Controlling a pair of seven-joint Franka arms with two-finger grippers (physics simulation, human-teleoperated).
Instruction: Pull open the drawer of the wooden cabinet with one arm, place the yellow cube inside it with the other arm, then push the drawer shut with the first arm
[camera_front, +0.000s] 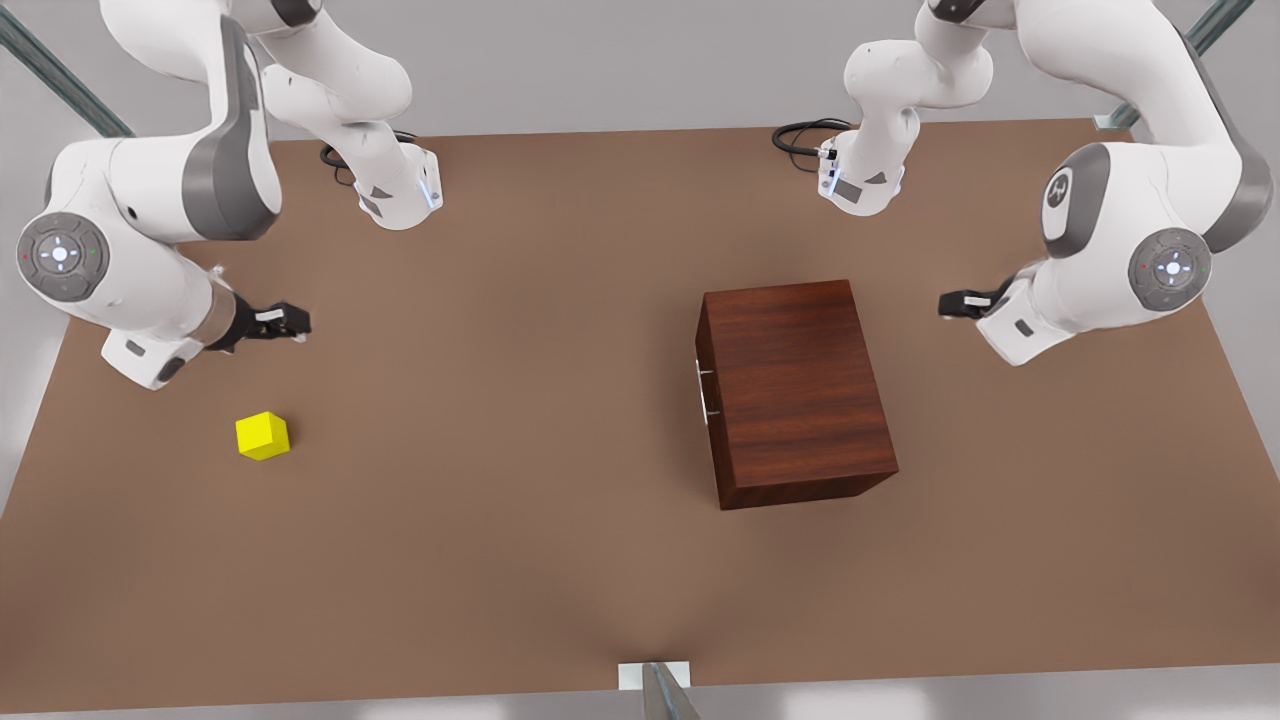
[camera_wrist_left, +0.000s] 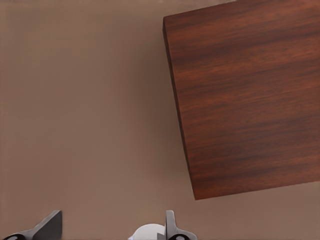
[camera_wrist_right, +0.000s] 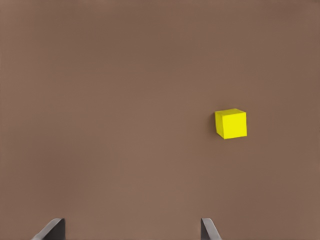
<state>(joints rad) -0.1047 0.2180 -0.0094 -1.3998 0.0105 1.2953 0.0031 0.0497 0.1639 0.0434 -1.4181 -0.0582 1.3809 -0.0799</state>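
Cabinet first: the wooden cabinet (camera_front: 795, 390) sits on the brown table (camera_front: 500, 560) toward the front view's right, and its drawer (camera_front: 708, 388) is closed flush, with the thin silver handle (camera_front: 704, 392) on the side facing the front view's left. From my left wrist camera I look down on the cabinet's grained top (camera_wrist_left: 245, 95), so the arm on the front view's right is my left one. Its left gripper (camera_front: 955, 303) hangs just off the cabinet's far right corner, not touching it. I see the tips of both fingers (camera_wrist_left: 50, 227) set wide apart, with nothing between them.

My right gripper (camera_front: 290, 322) is over on the front view's left, above bare table. Its fingers (camera_wrist_right: 52, 229) are also spread wide and hold nothing. The yellow cube (camera_front: 262, 436) rests on the table near that gripper, a little closer to the near edge, and well apart from the cabinet. Through the right wrist camera the cube (camera_wrist_right: 231, 123) sits alone on the tabletop, clear of both fingertips.

Black cables (camera_front: 805, 133) coil beside the arm bases at the far edge.
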